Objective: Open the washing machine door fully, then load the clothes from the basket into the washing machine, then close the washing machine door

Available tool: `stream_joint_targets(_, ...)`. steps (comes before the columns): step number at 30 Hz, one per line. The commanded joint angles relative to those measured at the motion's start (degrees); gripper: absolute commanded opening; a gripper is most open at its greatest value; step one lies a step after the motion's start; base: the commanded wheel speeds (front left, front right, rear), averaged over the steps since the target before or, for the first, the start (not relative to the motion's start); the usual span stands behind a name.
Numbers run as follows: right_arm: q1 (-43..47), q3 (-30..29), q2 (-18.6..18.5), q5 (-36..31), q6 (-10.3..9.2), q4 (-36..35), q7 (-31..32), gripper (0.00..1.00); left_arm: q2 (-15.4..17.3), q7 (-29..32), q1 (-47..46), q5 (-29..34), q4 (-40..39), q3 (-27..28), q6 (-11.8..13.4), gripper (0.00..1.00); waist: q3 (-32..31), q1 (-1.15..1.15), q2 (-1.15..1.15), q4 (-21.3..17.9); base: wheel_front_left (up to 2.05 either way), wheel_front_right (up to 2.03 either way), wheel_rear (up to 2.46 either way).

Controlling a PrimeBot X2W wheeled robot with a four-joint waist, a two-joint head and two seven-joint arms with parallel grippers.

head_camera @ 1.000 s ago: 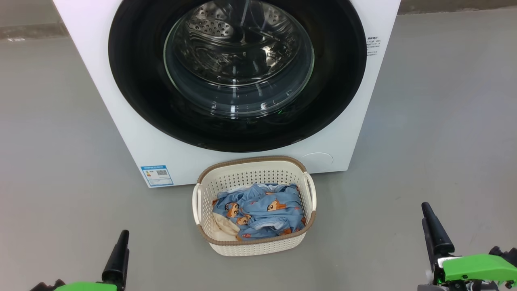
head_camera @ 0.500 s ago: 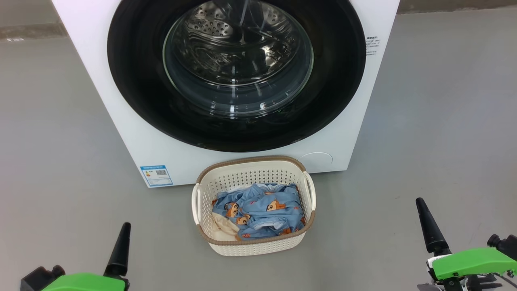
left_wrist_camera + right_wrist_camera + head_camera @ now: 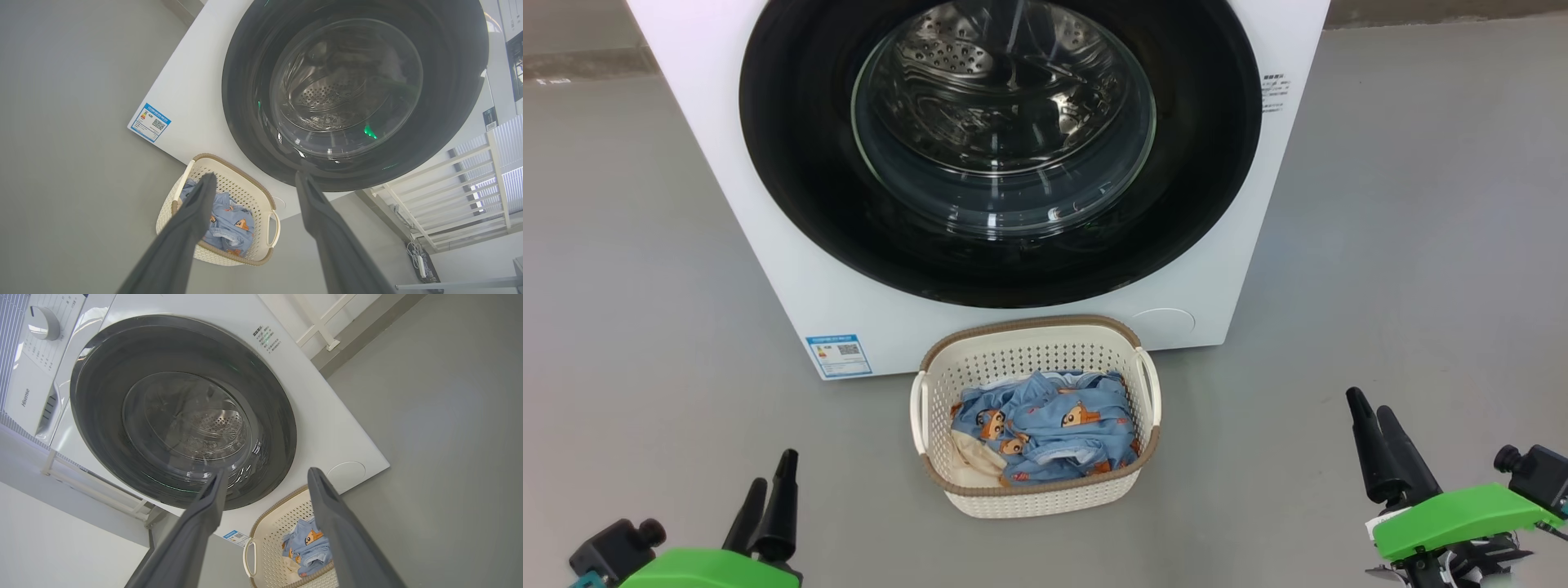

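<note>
The white washing machine [image 3: 792, 278] stands in front of me, its round black door [image 3: 792, 163] flush against its front, the steel drum showing through the glass. The cream basket [image 3: 1029, 324] sits on the floor against the washer's base and holds the light blue printed clothes [image 3: 1054, 425] and a cream cloth [image 3: 976, 457]. My left gripper [image 3: 774, 469] is low at the left and my right gripper [image 3: 1368, 402] low at the right, both open, empty and well short of the basket. The wrist views show the left gripper [image 3: 254, 175] and right gripper [image 3: 267, 472] with fingers spread, aimed at the door's lower edge.
Grey floor lies on both sides of the washer. A blue label [image 3: 840, 354] and a round cap [image 3: 1164, 320] mark its lower front. A white rack [image 3: 449, 179] with cables stands beside the machine. A panel with a dial [image 3: 41, 322] sits above the door.
Both grippers have risen a little and turned, so two fingers of each now show. The right one has shifted up and left. Washer, door and basket are unchanged.
</note>
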Motion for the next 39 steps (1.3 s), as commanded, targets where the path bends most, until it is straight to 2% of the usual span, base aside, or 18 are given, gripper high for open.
stream_joint_targets(1, -2.4, 1.0, -1.1, -2.6, 0.05, -1.8, -0.8, 1.00, 1.6, -0.9, -2.9, 2.3, -1.7, 0.8, -0.1, 1.00, 0.0, 0.00, 0.00, 0.0, 0.00, 0.00, 0.00)
stream_joint_targets(39, -4.5, 3.8, -3.8, -32.6, 0.08, -1.4, -7.2, 1.00, 5.1, -7.3, -4.0, 29.3, -3.2, -1.6, -0.2, 1.00, 0.7, 0.00, 0.00, 0.0, 0.00, 0.00, 0.00)
